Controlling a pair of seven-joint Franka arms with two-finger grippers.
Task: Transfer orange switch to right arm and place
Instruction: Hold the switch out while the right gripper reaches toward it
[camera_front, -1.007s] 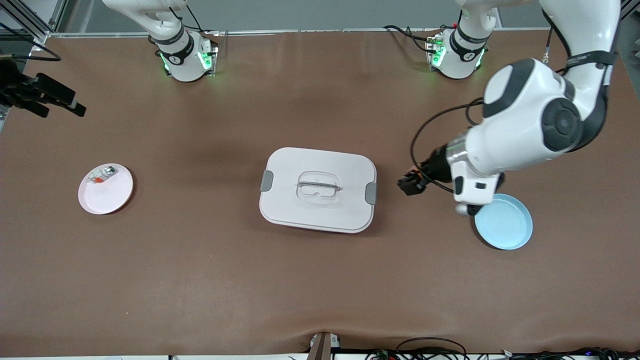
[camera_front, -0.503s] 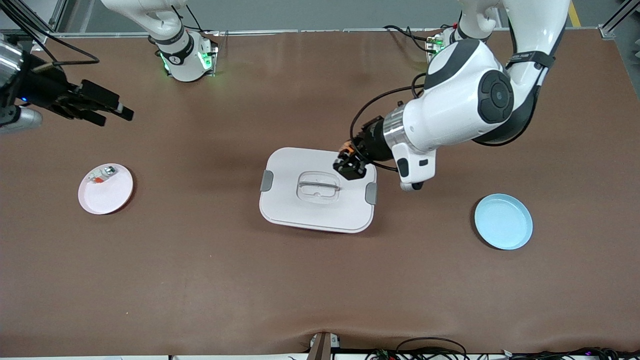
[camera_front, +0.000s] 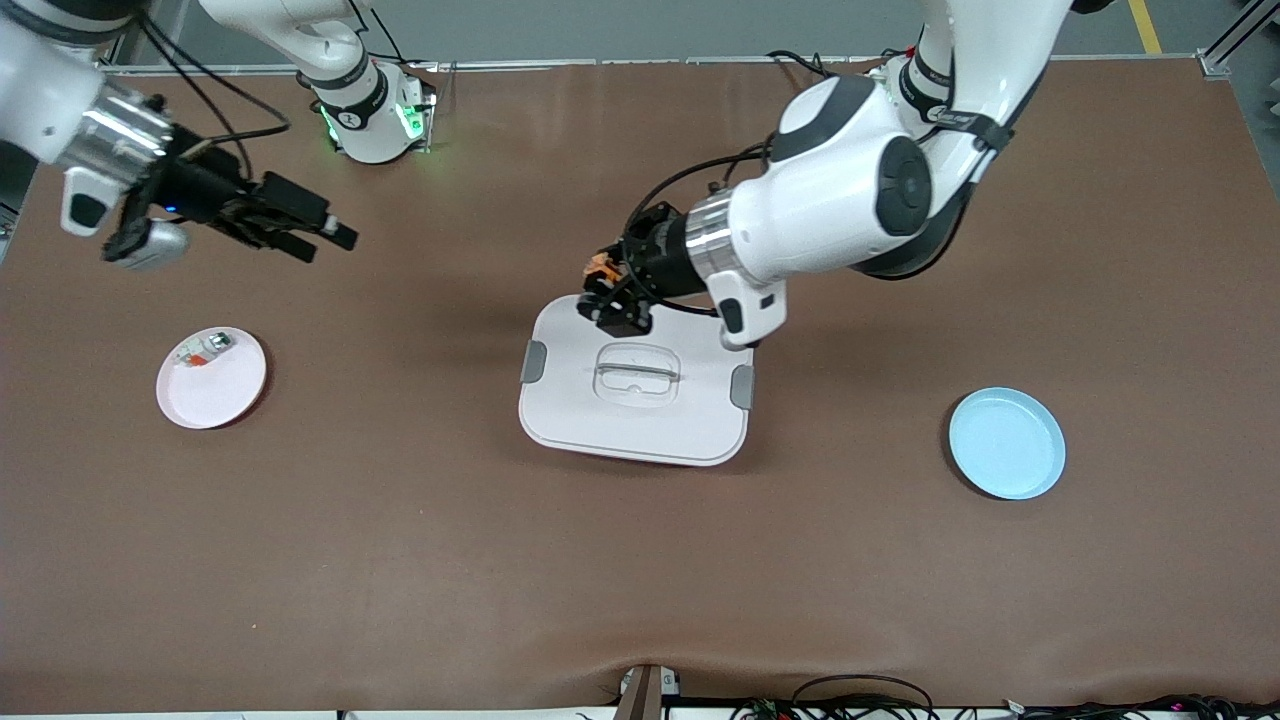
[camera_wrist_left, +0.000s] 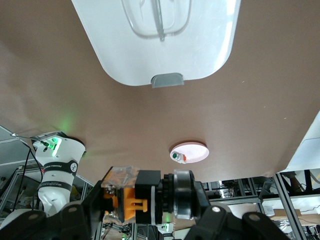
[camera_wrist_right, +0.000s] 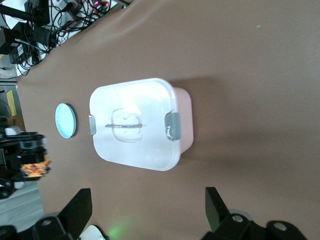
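Over the white lidded box, seen from the front, my left gripper hangs above the corner farthest from the camera, clamped on the orange switch, whose orange bits peek out at my fingertips. My right gripper is up in the air above bare table toward the right arm's end, its fingers spread wide and holding nothing, pointing toward the box. The pink plate with a small whitish part lies below it, nearer the camera; the blue plate sits empty toward the left arm's end. From my left wrist, the switch sits crosswise between my pads, black body and orange bands showing, with the box lid and the pink plate under me. From my right wrist, my open fingers frame the box, and the left gripper with the switch shows at the edge, well apart from me. I judge this as the approach to the handover: next my two grippers must meet, my right fingers closing on the free end before my left lets go.
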